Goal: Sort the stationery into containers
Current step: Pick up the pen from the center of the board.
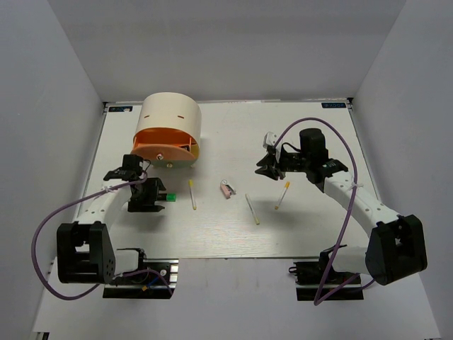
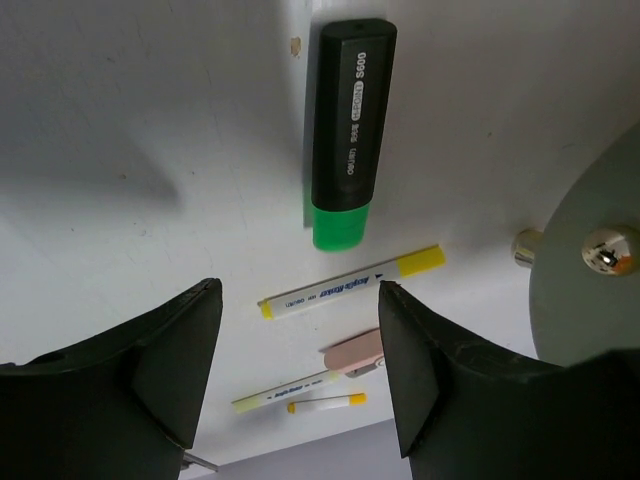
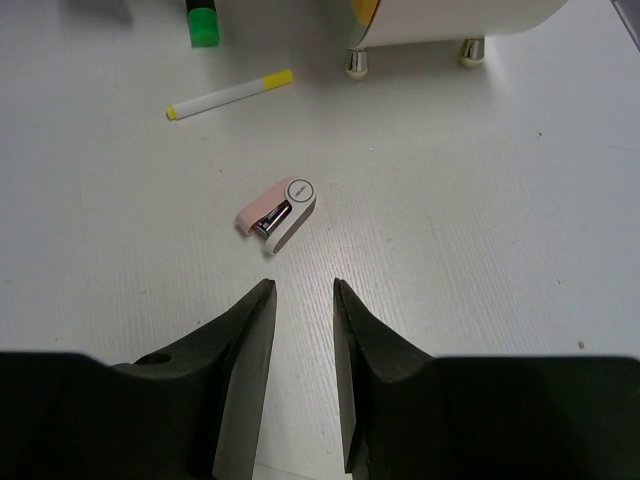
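Left gripper [image 2: 298, 290] hovers above the white table [image 2: 150, 120], grey walls [image 1: 226, 49] around

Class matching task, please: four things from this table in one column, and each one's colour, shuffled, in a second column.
Column one:
1. highlighter
2. small stapler
3. organiser
4. drawer

Column two:
a. orange
b. pink and white
c. cream
d. black with a green end

Pairs: 1-d, 2-b, 3-c, 4-a
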Robot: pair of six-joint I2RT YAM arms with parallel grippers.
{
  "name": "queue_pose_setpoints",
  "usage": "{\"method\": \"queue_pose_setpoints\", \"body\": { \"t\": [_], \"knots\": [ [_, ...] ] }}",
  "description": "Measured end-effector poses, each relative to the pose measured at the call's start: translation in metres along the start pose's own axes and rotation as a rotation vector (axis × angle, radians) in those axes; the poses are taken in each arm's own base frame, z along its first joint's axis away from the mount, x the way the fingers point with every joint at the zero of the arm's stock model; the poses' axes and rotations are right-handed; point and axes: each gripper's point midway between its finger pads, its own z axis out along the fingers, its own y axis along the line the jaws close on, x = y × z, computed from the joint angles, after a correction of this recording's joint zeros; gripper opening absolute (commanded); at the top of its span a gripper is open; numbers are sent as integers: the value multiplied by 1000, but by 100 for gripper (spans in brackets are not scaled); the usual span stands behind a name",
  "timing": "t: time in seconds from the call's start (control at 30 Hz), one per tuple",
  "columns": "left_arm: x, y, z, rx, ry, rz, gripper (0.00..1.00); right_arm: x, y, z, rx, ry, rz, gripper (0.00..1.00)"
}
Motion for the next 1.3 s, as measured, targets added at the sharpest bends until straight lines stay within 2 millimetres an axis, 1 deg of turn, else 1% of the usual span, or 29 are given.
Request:
{"method": "queue_pose_setpoints", "body": {
  "t": [0.1,0.37,0.7,0.8,0.87,0.9,0.97,1.0,1.07,1.1,1.17,1.2,1.27,1.3],
  "knots": [
    [-1,0,6,-16,-2,-3,74,0,0,0,3,1,0,36],
    [-3,2,30,-90,-6,-9,74,1,-1,0,9,5,3,36],
    [-7,-4,42,-134,-19,-11,74,5,1,-1,10,11,11,36],
    [-7,-5,47,-151,-20,-13,70,5,1,-1,12,9,10,36],
    [-7,-4,49,-164,-18,-14,63,4,1,-1,12,8,9,36],
    [-7,-3,49,-166,-15,-15,56,5,1,-1,12,9,10,36],
    [-6,-3,50,-161,-14,-17,50,5,2,-1,12,8,11,36],
    [-6,-2,50,-158,-11,-18,44,5,3,-2,12,8,11,36],
    [-5,1,49,-143,-6,-18,36,6,3,-1,12,8,11,36],
    [-5,3,48,-136,-6,-20,33,7,3,-1,12,9,12,36],
    [-5,9,46,-122,-6,-15,29,7,3,-2,15,9,11,36],
    [-4,13,45,-113,-7,-8,24,6,3,-2,15,8,10,36],
    [-2,24,41,-97,-1,9,18,6,3,-2,16,8,9,36],
    [-1,28,37,-82,3,25,12,6,3,-2,16,7,9,36]
  ]
}}
